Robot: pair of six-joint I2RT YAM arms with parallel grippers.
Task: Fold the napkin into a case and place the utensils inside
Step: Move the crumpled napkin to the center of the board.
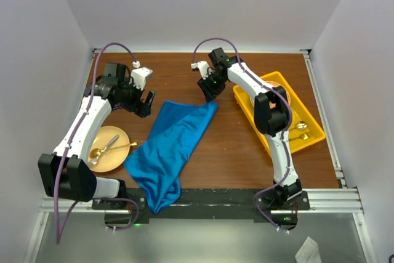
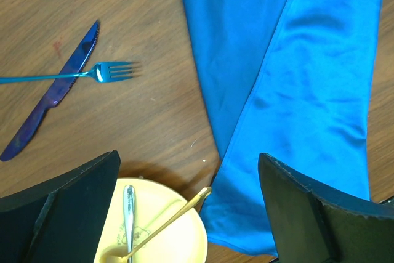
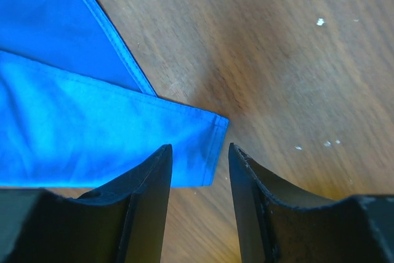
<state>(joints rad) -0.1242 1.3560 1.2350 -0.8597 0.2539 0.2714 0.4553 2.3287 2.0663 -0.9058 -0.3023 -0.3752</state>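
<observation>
A blue napkin [image 1: 175, 143] lies loosely folded, slanting across a wooden desk [image 1: 237, 152]. The right gripper [image 3: 198, 149] is half spread, with the napkin's far corner between its fingers. The left gripper [image 2: 188, 157] hangs spread wide above the napkin's left edge and a yellow plate [image 2: 188, 238]. The utensils [image 2: 72, 74] lie crossed on bare desk beside the napkin.

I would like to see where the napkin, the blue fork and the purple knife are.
napkin [image 1: 172, 143]: top external view, middle of the cloth.
blue fork [image 2: 114, 71]: left wrist view, base of its tines.
purple knife [image 2: 79, 55]: left wrist view, on its blade.
</observation>
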